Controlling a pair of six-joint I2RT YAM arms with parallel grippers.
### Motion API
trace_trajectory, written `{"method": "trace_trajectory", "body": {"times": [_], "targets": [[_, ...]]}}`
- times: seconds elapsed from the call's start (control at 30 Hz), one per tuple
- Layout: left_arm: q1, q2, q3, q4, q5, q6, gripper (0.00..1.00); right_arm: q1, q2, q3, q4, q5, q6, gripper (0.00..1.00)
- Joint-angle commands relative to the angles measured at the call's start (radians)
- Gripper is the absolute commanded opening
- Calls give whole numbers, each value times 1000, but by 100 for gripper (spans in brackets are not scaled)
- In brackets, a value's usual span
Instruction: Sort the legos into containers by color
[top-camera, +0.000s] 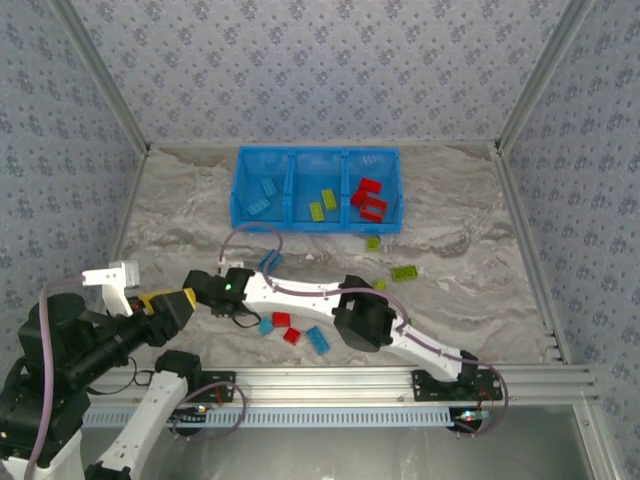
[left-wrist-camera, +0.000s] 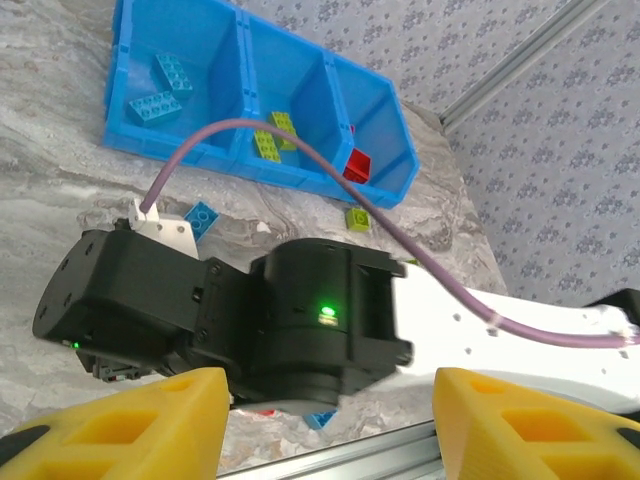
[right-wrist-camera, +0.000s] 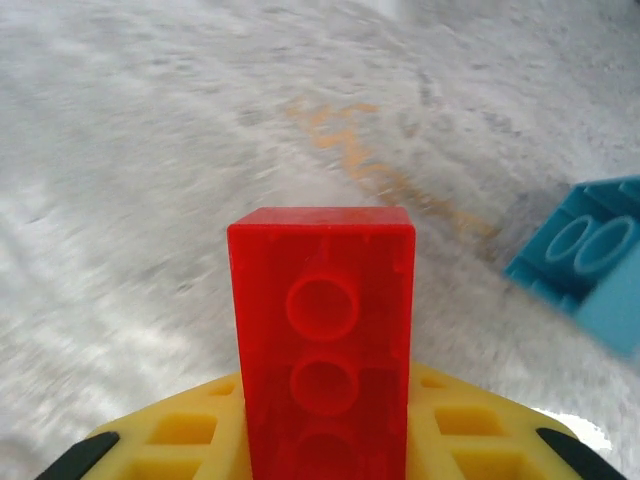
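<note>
While the right gripper (right-wrist-camera: 325, 445) holds it, the lego (right-wrist-camera: 322, 320) looks red.

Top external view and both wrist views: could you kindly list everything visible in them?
Bright blue rectangular plastic bin: one, three compartments, far side.
Light blue studded plastic bricks: two in left compartment, three loose.
Lime green studded plastic bricks: two in middle compartment, at least two loose.
Red studded plastic bricks: at least two in right compartment, some loose, one gripped.
Grey marbled table: one.
Left gripper: yellow, open.
Right gripper: yellow, shut on red brick.
</note>
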Motion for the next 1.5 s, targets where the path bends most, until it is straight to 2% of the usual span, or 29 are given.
{"method": "trace_trajectory", "body": {"times": [0.0,0.2,0.37,0.53,0.7,0.77,0.9,1.1,1.17,1.23,1.37,1.4,1.47], "targets": [[-2,-23,15,-42,32,3,56,12,-142,-29,19,98,-48,21],[-2,-47,-1,-62,101,-8,56,-52,-293,-184,111,99,-114,20],[-1,-38,-36,-90,155,-11,56,-105,-368,-237,114,93,-184,20],[46,-23,-101,-54,135,-33,51,-169,-521,-399,156,138,-238,20],[201,-10,-195,98,283,-57,50,-292,-703,-613,187,167,-309,20],[230,6,-205,136,303,-63,51,-349,-758,-684,195,162,-346,20],[231,56,-213,187,259,-78,51,-484,-827,-762,201,101,-436,20],[206,101,-283,324,199,-165,49,-657,-821,-788,196,9,-530,20],[121,136,-277,354,118,-177,49,-702,-808,-789,201,-22,-546,19],[-51,195,-253,380,-41,-186,49,-734,-790,-777,203,-42,-569,20],[-607,411,-140,461,-550,-199,49,-788,-736,-724,180,-66,-594,20],[-700,482,-94,478,-635,-194,50,-796,-721,-710,176,-67,-598,20],[-804,606,-12,514,-732,-176,49,-816,-698,-688,171,-77,-605,20]]}}
